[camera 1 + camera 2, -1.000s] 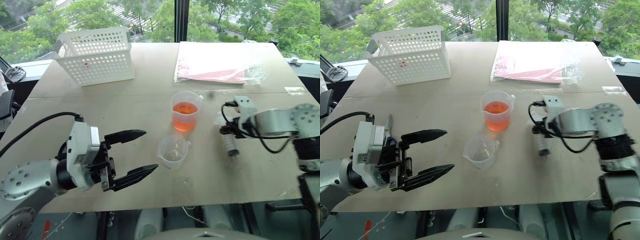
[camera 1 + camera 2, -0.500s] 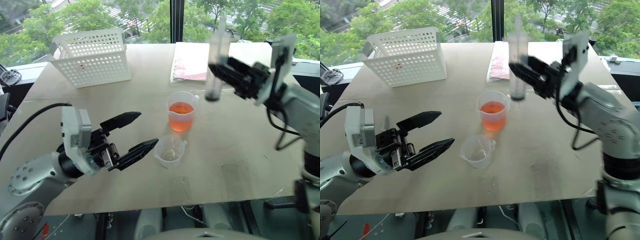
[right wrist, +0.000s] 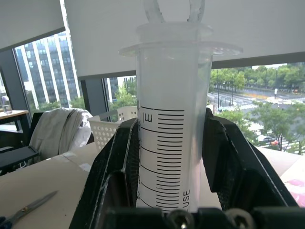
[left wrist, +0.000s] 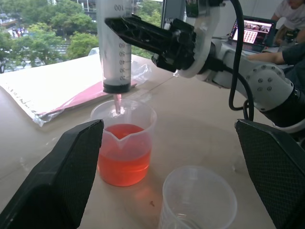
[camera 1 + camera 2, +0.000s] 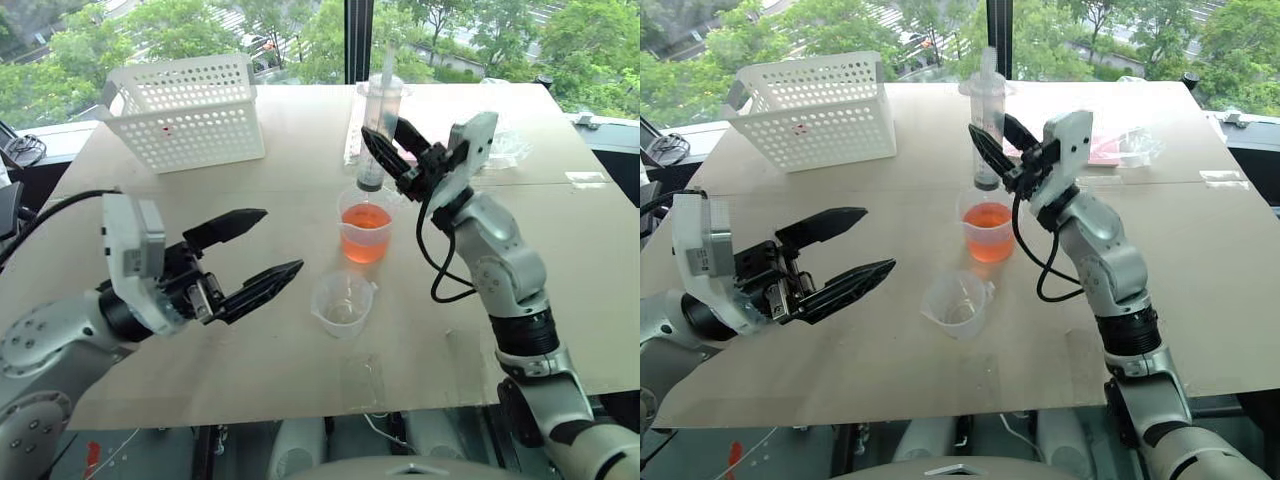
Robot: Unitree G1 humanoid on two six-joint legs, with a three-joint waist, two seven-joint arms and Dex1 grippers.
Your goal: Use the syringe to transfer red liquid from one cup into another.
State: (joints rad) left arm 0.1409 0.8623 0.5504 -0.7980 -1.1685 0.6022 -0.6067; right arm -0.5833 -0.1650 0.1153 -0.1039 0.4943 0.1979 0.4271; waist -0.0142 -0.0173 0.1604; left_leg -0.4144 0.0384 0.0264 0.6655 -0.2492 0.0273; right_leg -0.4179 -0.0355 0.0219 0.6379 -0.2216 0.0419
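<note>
My right gripper (image 5: 386,143) is shut on the syringe (image 5: 378,125), holding it upright with its tip just above the taller cup (image 5: 365,228). That cup holds the red liquid (image 4: 123,155). The plunger's black tip sits low in the clear barrel (image 4: 114,47), and the nozzle looks reddish. Both black fingers (image 3: 114,167) press the barrel (image 3: 171,143). The shorter cup (image 5: 342,300) stands empty just in front of the taller one. My left gripper (image 5: 280,240) hovers open to the left of both cups, pointing at them and holding nothing.
A white perforated basket (image 5: 190,110) stands at the back left of the table. A clear plastic bag with pink contents (image 5: 1125,145) lies at the back, behind my right arm. Scissors (image 3: 28,207) lie on the table. A person (image 4: 290,9) sits at a laptop beyond.
My right arm has swung the syringe up and to the left from the table's right side, turning it upright over the taller cup. The left gripper has barely moved and stays open.
</note>
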